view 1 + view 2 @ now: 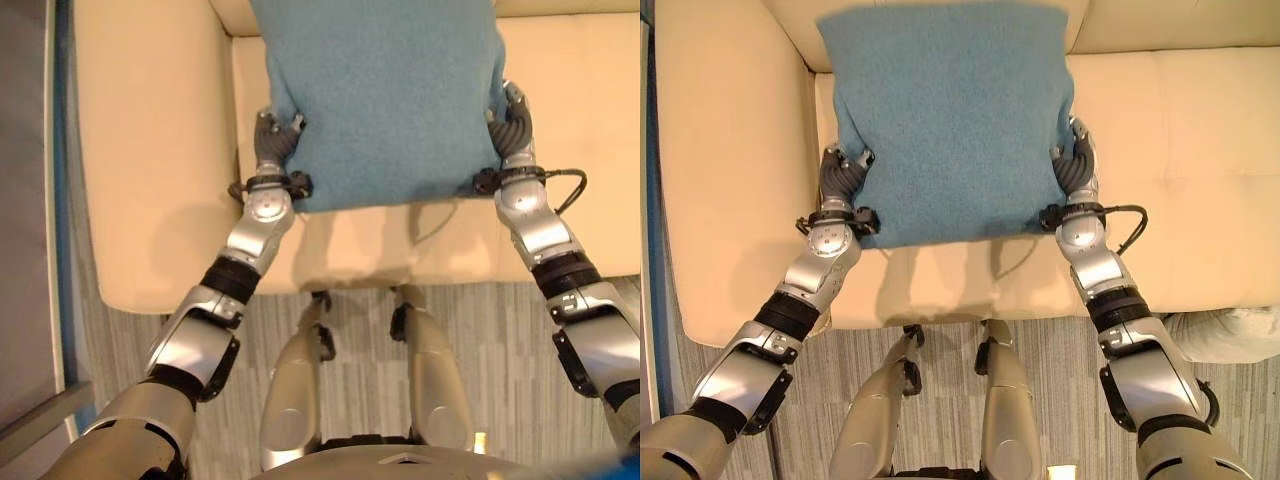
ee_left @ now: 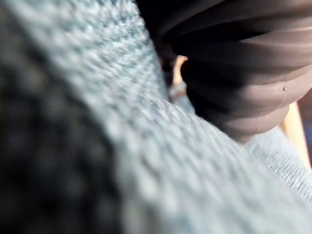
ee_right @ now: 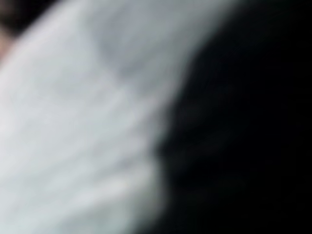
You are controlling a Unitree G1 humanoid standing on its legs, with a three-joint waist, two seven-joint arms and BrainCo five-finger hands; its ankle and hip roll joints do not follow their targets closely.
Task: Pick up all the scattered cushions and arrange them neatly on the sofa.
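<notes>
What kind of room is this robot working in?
Probably a living room or lounge: a cream sofa stands on grey striped carpet, and a blue cushion is held over its seat between the left hand and right hand.

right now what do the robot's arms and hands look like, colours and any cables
Both arms are silver-grey with rounded shells and black bands at the joints. The left hand and right hand have dark ribbed covers over the back and wrist. A black collar rings each wrist, and a thin black cable loops out beside the right wrist.
</notes>
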